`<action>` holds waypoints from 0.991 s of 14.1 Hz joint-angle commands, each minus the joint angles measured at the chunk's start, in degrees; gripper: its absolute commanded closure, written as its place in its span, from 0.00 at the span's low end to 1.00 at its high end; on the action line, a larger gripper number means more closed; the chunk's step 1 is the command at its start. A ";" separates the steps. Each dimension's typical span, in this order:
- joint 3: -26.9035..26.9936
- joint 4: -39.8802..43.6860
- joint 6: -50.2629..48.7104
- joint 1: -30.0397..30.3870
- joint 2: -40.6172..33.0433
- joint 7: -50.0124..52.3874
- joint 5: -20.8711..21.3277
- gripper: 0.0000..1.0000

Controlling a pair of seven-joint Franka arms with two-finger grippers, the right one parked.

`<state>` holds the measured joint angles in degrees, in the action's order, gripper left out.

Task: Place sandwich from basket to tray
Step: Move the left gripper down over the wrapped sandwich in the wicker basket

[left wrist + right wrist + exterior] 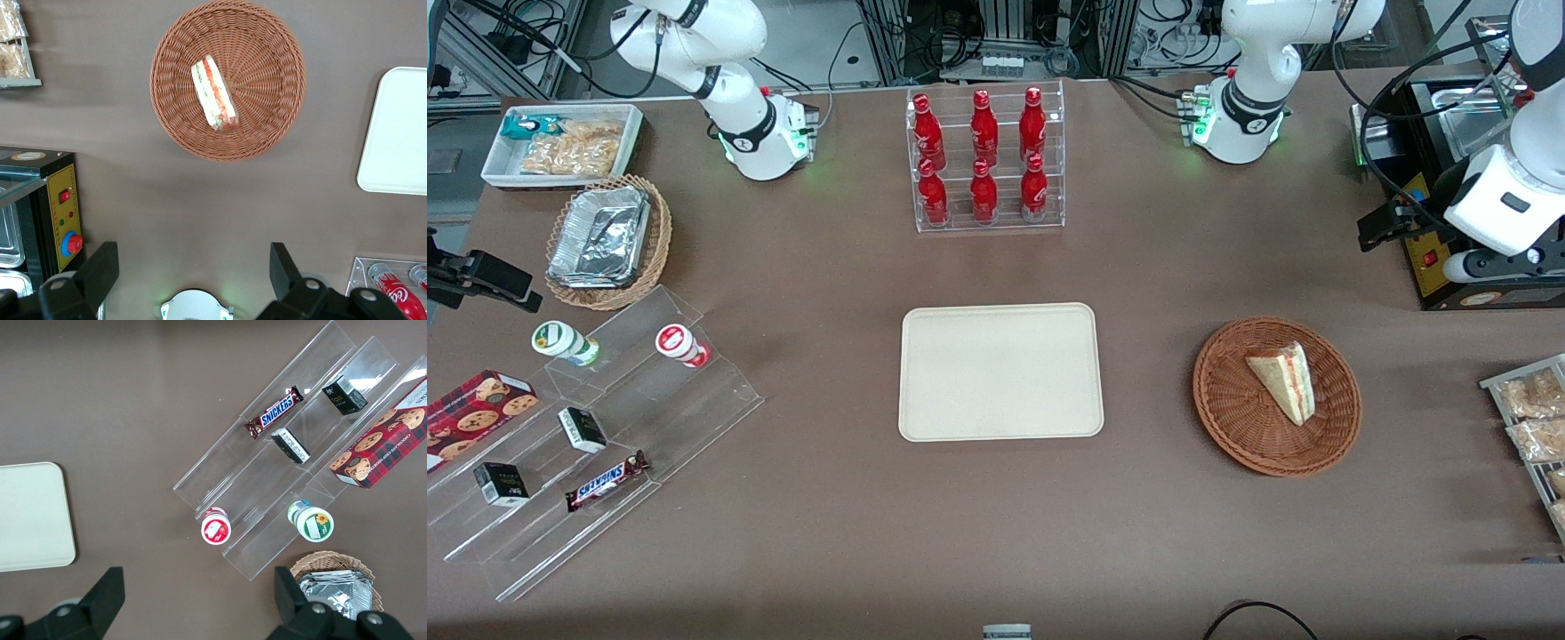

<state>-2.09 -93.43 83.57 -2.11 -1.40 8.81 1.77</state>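
The sandwich (1285, 380) (214, 93), a white bread wedge with red and green filling, lies in the round reddish-brown basket (1227, 409) (267, 67). The beige tray (1000, 372) (397, 133) lies flat at the table's middle, beside the basket and a gap apart from it, with nothing on it. My gripper (1380, 229) (193, 267) hangs high above the table, farther from the front camera than the basket and toward the working arm's end. Its fingers (100, 267) are spread wide open with nothing between them.
A black box with a yellow control panel (1432, 258) (63, 213) stands close to my gripper. Bagged snacks (1529, 409) lie at the working arm's end. A clear rack of red bottles (985, 160) stands farther back than the tray. Acrylic shelves (605, 427) stand toward the parked arm's end.
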 commanded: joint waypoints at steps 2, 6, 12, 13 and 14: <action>0.34 -0.61 0.01 -1.05 -0.62 -0.99 -0.46 0.00; -0.02 -0.79 0.10 -1.05 2.53 -0.99 -0.54 0.00; -0.02 -4.54 6.05 -0.70 10.62 -0.99 -0.54 0.00; -0.02 -7.79 10.17 -0.44 10.80 -0.99 -0.54 0.00; 0.07 -10.60 14.12 -0.44 10.72 -0.99 -0.37 0.00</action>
<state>-2.33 -98.76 92.09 -2.64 10.33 8.34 1.72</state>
